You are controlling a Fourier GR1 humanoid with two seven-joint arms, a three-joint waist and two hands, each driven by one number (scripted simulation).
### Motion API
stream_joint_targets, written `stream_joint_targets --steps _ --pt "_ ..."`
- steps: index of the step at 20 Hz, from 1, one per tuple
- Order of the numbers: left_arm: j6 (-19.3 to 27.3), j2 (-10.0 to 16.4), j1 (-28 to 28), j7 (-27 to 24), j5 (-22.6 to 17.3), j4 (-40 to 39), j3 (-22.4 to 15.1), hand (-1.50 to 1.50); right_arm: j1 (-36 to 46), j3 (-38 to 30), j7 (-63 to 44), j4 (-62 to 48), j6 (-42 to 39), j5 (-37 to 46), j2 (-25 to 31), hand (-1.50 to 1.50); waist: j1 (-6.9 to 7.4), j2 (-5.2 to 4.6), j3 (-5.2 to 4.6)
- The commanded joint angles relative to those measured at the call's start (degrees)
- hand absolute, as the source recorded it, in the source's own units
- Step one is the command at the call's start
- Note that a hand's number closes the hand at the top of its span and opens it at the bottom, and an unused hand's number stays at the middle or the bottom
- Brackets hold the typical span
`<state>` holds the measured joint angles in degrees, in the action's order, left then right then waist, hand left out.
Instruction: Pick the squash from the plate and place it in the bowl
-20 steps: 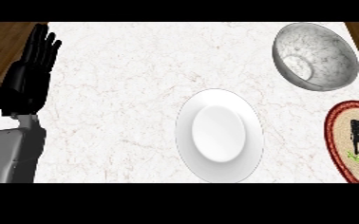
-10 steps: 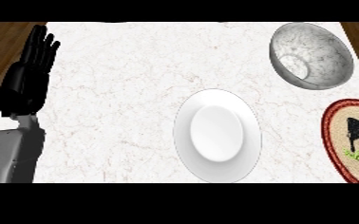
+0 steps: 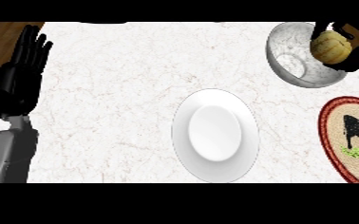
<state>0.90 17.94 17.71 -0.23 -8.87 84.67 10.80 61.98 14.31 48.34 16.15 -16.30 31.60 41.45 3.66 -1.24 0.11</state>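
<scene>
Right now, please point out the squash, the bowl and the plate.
squash (image 3: 331, 47), head view, middle of its yellow skin
bowl (image 3: 282, 45), head view, left inner wall
plate (image 3: 215, 134), head view, bare centre

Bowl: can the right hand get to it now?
Probably yes. The right hand, curled round the squash, hangs over the bowl's right edge, and nothing shows between them.

A single head view looks steeply down, fairly close, onto the marble counter (image 3: 119, 114). Its frame spans from the left hand (image 3: 17, 83) at the left edge to the bowl (image 3: 280, 52) at upper right.
</scene>
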Motion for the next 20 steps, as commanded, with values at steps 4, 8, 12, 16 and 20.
stream_joint_targets --steps 4,8,12,16,20 --pt "0.6 0.4 2.6 1.2 0.7 -0.7 -0.2 0.00 1.5 -2.1 -2.7 -8.9 -2.0 -0.6 -6.1 -1.50 0.34 -0.47 0.07" --pt "0.9 -1.1 0.7 0.8 1.0 0.7 -1.1 0.00 2.1 -6.0 -0.8 -11.0 -8.8 -4.9 -6.5 -1.50 0.42 -0.24 0.10" --pt "0.3 -0.9 -1.3 -1.6 1.4 -0.4 -0.6 0.00 -1.6 -11.1 1.6 -11.8 -4.9 -9.9 -9.3 -1.50 0.25 -0.43 0.16" --pt "1.4 -1.4 0.8 -0.5 1.0 0.0 -0.3 0.00 1.6 -17.3 -1.3 -12.5 -4.8 -15.8 -6.5 -1.50 0.16 -0.45 0.16" --pt "-0.4 -1.3 0.2 -1.8 0.8 -1.4 -0.9 0.00 3.9 -20.5 -5.5 -13.9 -7.9 -18.8 -0.4 -1.50 0.77 -0.97 0.17"
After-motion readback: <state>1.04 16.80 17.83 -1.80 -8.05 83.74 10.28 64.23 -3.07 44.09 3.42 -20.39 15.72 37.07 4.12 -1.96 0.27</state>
